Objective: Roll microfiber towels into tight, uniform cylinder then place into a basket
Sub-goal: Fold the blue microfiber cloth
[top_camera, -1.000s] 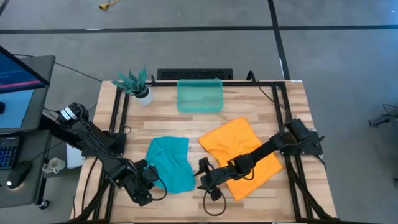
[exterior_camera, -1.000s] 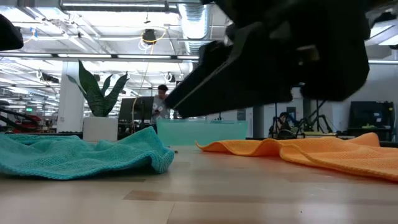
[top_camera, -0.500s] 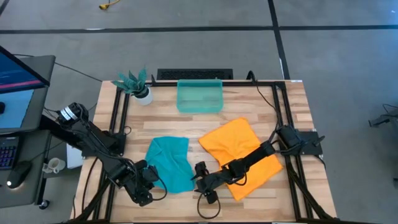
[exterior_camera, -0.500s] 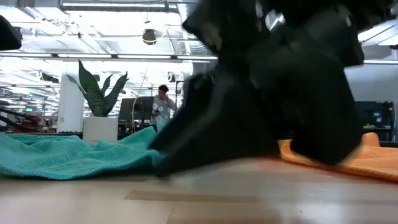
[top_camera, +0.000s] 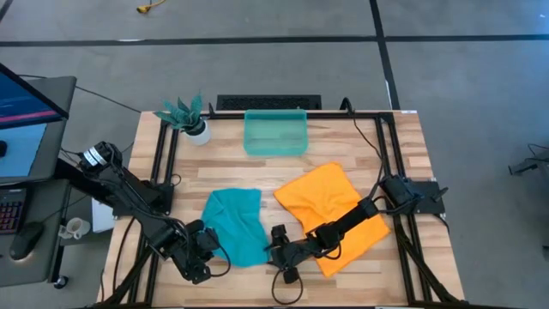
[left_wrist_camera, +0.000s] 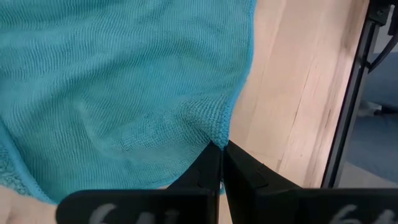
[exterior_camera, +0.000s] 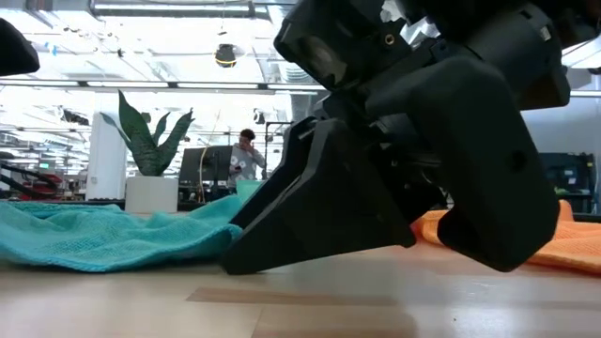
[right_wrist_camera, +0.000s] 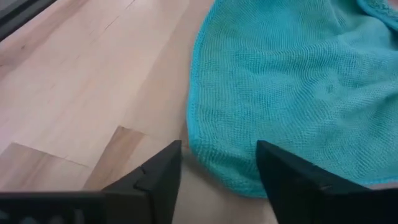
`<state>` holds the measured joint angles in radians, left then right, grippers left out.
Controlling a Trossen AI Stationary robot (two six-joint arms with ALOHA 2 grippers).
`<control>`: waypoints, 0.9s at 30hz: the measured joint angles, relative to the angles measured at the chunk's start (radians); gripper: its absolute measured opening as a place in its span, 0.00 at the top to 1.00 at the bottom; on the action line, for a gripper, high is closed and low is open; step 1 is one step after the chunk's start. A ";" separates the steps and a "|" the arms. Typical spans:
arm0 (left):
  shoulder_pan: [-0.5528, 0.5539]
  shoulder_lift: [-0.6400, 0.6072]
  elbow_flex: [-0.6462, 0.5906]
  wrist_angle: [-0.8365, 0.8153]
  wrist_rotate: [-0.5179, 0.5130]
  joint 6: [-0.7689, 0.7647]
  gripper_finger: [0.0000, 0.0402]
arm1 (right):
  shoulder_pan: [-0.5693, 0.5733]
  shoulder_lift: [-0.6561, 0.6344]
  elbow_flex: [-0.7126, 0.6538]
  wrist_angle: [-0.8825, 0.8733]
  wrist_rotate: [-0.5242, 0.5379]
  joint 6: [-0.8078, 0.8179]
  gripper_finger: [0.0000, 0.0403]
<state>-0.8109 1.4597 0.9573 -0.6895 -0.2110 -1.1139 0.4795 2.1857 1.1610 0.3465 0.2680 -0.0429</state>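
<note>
the left pincer is clamping its closed tips on the near-left hem of the teal towel, which is lying rumpled on the counter. the right pincer, fingers apart, is sitting low at that towel's near-right edge, beside the orange towel. the basket is standing at the counter's far edge.

- Grey floor with dark seams surrounds my wooden table.
- Beyond my arms: desk with monitor, ceiling strip lights, a person.
</note>
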 joint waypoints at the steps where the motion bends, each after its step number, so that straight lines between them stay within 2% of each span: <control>1: 0.000 0.000 0.000 0.000 -0.003 0.007 1.00 | 0.001 0.000 0.000 -0.002 0.002 0.008 0.50; 12: 0.000 0.000 0.000 -0.001 -0.014 0.171 1.00 | 0.012 -0.015 -0.005 -0.031 0.040 0.100 0.95; 14: 0.000 0.000 0.000 0.000 -0.016 0.194 1.00 | 0.017 -0.029 -0.007 -0.053 0.046 0.103 0.98; 21: 0.018 0.000 0.009 -0.053 -0.010 0.308 1.00 | 0.042 -0.187 -0.007 -0.198 0.140 0.138 0.95; 27: 0.032 -0.001 0.129 -0.211 -0.073 0.328 1.00 | 0.056 -0.363 -0.005 -0.288 0.273 0.091 0.97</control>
<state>-0.7788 1.4590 1.0858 -0.9006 -0.2835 -0.7860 0.5359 1.8227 1.1557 0.0581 0.5407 0.0484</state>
